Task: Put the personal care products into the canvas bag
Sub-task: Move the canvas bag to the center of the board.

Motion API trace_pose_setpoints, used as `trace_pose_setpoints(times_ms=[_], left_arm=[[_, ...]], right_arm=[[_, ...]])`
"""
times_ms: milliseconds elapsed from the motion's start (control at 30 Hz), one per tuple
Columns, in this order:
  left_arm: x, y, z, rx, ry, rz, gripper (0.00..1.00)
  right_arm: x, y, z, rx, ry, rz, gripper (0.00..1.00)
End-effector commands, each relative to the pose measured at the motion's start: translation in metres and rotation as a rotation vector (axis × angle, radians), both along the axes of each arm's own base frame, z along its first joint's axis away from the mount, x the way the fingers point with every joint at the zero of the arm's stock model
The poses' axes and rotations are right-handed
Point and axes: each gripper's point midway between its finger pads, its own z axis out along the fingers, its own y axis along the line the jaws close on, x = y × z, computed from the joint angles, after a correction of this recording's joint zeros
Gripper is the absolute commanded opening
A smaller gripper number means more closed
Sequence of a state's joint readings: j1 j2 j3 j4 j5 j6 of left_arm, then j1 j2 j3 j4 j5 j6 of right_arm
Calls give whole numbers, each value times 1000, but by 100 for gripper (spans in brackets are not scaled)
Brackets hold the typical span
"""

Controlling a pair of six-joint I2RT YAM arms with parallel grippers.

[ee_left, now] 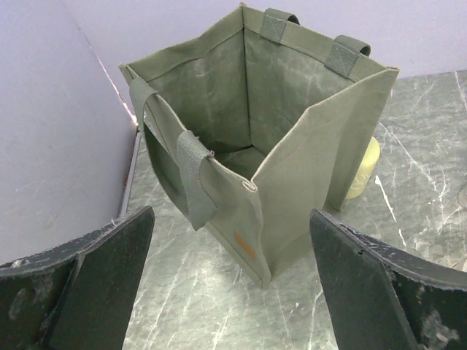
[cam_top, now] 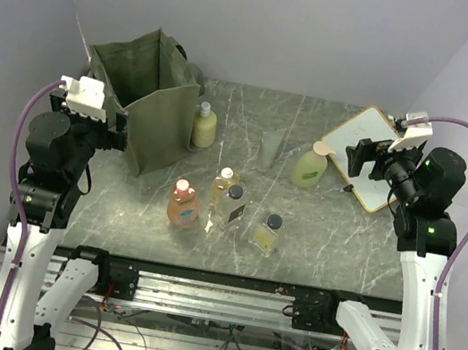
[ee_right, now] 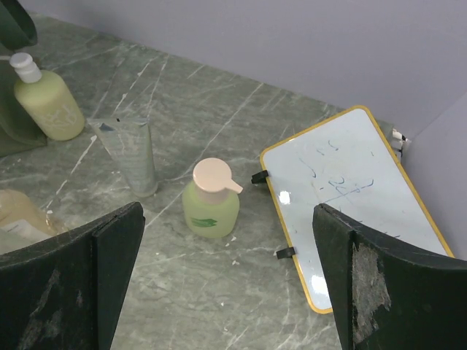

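The olive-green canvas bag (cam_top: pixel 148 96) stands upright and open at the back left; the left wrist view shows its interior (ee_left: pixel 292 160), with nothing visible inside. A cream bottle (cam_top: pixel 204 126) stands right beside it. A grey tube (cam_top: pixel 270 151) and a yellow-green bottle (cam_top: pixel 311 166) stand mid-table. An orange bottle (cam_top: pixel 182 205), a pale yellow bottle (cam_top: pixel 225 181) and two clear square bottles (cam_top: pixel 231 206) (cam_top: pixel 267 233) stand nearer the front. My left gripper (ee_left: pixel 230 284) is open and empty, just short of the bag. My right gripper (ee_right: pixel 226 277) is open and empty, above the whiteboard.
A wood-framed whiteboard (cam_top: pixel 369 154) lies at the back right, under my right wrist. Walls close in on the left, the back and the right. The arms' rail runs along the table's front edge (cam_top: pixel 217 272).
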State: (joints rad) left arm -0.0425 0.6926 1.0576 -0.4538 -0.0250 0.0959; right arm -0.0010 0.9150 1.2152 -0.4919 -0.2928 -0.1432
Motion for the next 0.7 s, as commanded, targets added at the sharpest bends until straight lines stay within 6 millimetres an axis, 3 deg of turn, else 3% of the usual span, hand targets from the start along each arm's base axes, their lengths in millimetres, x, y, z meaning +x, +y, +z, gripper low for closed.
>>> trace_pose_setpoints(times_ms=[0, 333, 667], left_arm=[[-5, 1, 20, -11, -52, 3, 99], [-5, -5, 20, 29, -46, -45, 99], [-3, -32, 33, 160, -29, -246, 99]], right_arm=[[-1, -3, 0, -6, -9, -4, 100], [-3, 4, 1, -1, -11, 34, 100], [-8, 20, -8, -54, 22, 162, 100]])
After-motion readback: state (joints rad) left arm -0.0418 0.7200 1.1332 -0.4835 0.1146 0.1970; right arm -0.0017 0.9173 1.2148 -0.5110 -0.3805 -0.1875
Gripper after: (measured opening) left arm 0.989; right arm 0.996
